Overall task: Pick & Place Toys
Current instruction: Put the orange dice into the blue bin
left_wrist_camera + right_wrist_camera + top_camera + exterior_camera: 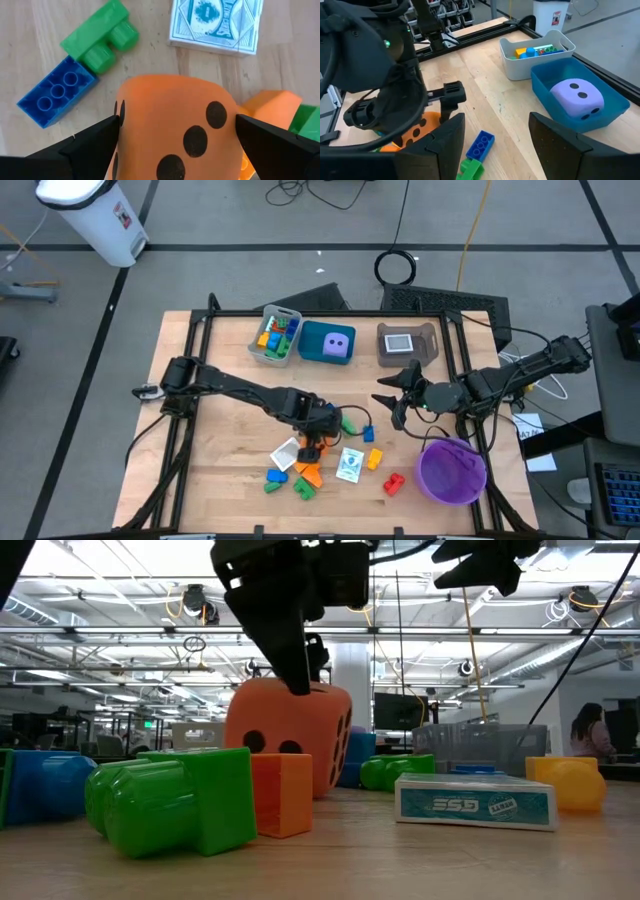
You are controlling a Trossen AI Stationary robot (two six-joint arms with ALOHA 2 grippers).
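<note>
We see the left pincer (pixel 177 137) spread wide, its dark fingers flanking the rounded, black-dotted orange die (pixel 172 125) without clearly gripping it. Around the die lie glossy studded bricks: a blue brick (pixel 55 97), a green brick (pixel 100 37), and a flat printed card (pixel 215 22). The right pincer (pixel 392 402) hovers part-open and empty, beyond the die. The pale wood-grain tabletop (pixel 225 350) stands on grey floor.

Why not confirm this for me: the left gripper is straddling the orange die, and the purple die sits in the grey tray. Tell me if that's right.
One thing is wrong: the purple die sits in the teal tray, not the grey tray, which holds small bricks. The high view shows it. The left gripper does straddle the orange die.
</note>
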